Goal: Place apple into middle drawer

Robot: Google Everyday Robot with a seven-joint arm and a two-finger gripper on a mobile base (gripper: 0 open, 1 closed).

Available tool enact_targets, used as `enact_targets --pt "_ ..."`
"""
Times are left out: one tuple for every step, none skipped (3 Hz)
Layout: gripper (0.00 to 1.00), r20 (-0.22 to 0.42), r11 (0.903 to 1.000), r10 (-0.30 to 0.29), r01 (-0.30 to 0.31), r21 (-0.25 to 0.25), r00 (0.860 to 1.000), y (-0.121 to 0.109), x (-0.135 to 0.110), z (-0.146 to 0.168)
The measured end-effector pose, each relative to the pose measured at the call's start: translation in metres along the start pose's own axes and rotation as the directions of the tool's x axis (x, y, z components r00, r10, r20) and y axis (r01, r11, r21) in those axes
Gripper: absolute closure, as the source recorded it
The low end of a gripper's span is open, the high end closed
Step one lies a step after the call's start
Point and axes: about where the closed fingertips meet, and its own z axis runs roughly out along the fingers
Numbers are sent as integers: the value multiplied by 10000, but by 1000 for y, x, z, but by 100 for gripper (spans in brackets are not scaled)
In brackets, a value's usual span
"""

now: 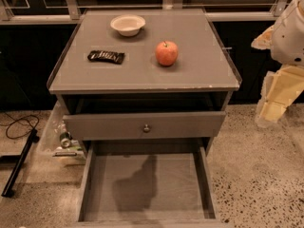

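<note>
The red apple (166, 53) with a yellowish blush and short stem stands upright on the grey cabinet top (199, 75), right of centre. The middle drawer (185, 182) is pulled out wide below, its bare grey floor showing only a shadow. My gripper (274, 101), pale yellow, hangs at the right edge of the view beside the cabinet. It is off to the right of the apple, higher than the cabinet top, and holds nothing that I can see.
A white bowl (128, 24) sits at the back of the cabinet top and a dark snack bar (106, 56) lies at the left. The drawer front with a round knob (146, 127) juts out slightly above the open drawer. A black stand and cable (19, 160) lie on the floor at left.
</note>
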Motion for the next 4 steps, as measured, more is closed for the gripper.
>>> enact_targets --pt "0 2 10000 -4 4 4 10000 0 0 0" --pt "0 101 9997 -170 169 163 9998 -6 -8 2" --pt "0 735 9967 -667 630 512 9951 -22 -30 12" --pt "0 1749 9906 -1149 996 942 9779 -45 -51 27"
